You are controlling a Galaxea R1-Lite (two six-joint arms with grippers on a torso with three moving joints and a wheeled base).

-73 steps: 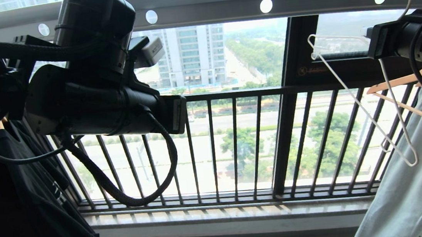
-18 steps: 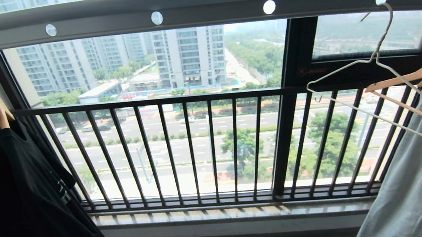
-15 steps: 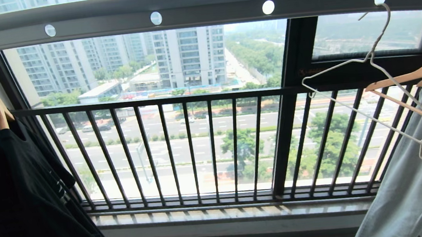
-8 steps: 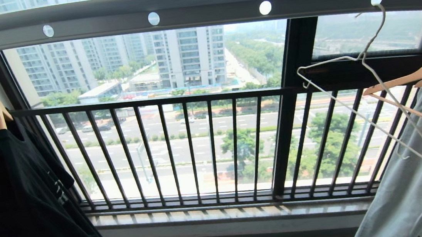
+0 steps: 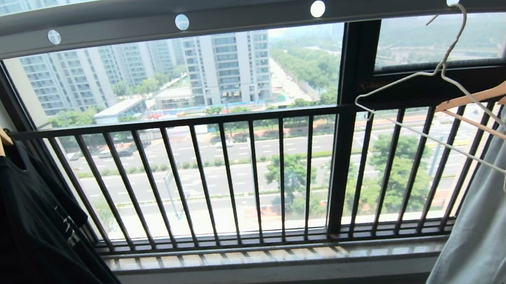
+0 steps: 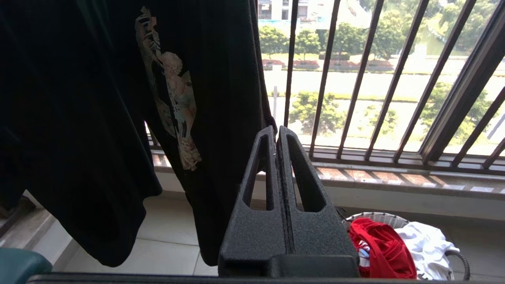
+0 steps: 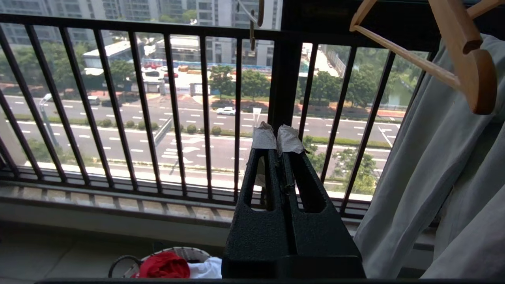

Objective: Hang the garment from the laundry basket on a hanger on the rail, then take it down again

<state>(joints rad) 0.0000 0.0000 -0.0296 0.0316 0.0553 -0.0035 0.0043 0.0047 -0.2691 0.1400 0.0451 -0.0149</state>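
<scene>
the hanger (image 5: 452, 109) hangs bare on the rail (image 5: 239, 4) — garment (image 6: 378, 252) in laundry basket (image 6: 459, 256); left gripper (image 6: 277, 134) and right gripper (image 7: 277, 136) clenched, empty, task seemingly finished.

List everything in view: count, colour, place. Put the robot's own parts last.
rail: one, grey with round white holes, overhead across the window.
wire hanger: one, off-white, bare, hooked in the rail's right hole, tilted.
wooden hangers: two, tan, one at each end of the rail.
black T-shirt: one, on the left wooden hanger.
pale shirt: one, light grey, on the right wooden hanger.
window railing: one, dark vertical bars, behind the rail.
basket: one, white rim, on the floor below the window.
red garment: one, in the basket.
white cloth: one, in the basket beside the red garment.
left gripper: black, fingers shut, empty, low near the black T-shirt.
right gripper: black, taped tips, fingers shut, empty, low beside the pale shirt.
</scene>
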